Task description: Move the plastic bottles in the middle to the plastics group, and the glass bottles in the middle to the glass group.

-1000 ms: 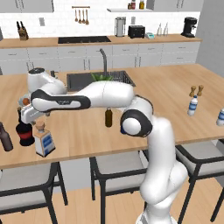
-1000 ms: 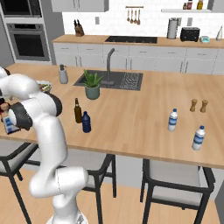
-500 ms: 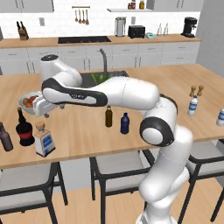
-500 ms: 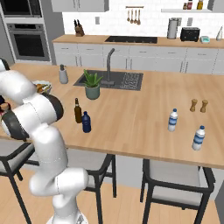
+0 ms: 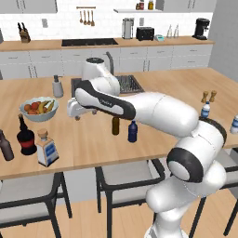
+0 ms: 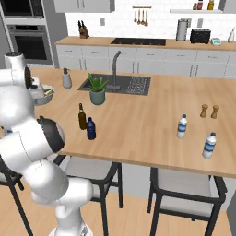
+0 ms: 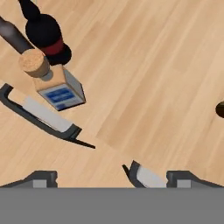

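My gripper (image 5: 76,114) hangs open over the counter, just right of the fruit bowl, with nothing between its fingertips (image 7: 41,177). The square clear bottle (image 5: 46,148) with blue-white label and tan stopper (image 7: 34,61) stands at the left end. It is beside the round-bellied black bottle (image 5: 25,137) with the red band and the plain dark-brown bottle (image 5: 5,146). In the middle stand the slim brown bottle (image 5: 115,125) and the stubby dark-blue bottle (image 5: 133,131), side by side. Two white blue-labelled plastic bottles (image 6: 182,126) (image 6: 209,145) stand at the far right.
A fruit bowl (image 5: 39,109) sits left of the gripper. Behind are a grey soap dispenser (image 5: 57,87), the sink (image 6: 133,85) and a potted plant (image 6: 97,90). Two wooden-topped shakers (image 6: 203,111) stand near the plastic bottles. Stools (image 5: 125,174) line the counter's front edge.
The arm has swung right, from over the left-end bottles toward the middle of the counter, with the gripper staying open. The square bottle stays beside the black bottle.
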You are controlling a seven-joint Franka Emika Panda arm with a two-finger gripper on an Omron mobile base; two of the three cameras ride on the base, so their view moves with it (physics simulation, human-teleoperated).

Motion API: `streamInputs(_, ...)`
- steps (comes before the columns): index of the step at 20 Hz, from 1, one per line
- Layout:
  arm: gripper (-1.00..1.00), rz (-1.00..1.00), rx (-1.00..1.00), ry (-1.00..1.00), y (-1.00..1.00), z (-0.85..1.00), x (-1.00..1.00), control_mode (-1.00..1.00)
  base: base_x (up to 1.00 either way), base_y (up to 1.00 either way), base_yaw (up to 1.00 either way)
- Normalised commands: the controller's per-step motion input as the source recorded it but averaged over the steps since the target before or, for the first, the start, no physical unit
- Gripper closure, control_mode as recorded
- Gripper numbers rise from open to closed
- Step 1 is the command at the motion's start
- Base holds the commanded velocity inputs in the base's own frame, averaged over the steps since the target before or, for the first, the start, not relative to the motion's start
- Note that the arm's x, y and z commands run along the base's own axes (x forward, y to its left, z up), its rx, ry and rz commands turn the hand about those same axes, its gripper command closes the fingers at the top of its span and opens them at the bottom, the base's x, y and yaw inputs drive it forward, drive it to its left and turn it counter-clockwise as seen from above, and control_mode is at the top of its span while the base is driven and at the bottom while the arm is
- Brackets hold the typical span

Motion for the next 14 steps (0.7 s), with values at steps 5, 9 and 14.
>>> streamInputs(5, -1.0, -0.13, 0.07, 0.0, -1.0, 0.0, 0.0, -1.0, 0.0, 0.0, 0.0)
streamInputs(9, -1.0, -0.1, 0.03, 0.0, -1.0, 0.0, 0.01, -1.0, 0.0, 0.0, 0.0)
streamInputs(14, -1.0, -0.11, 0.0, 0.0, -1.0, 0.0, 0.03, -1.0, 0.0, 0.0, 0.0)
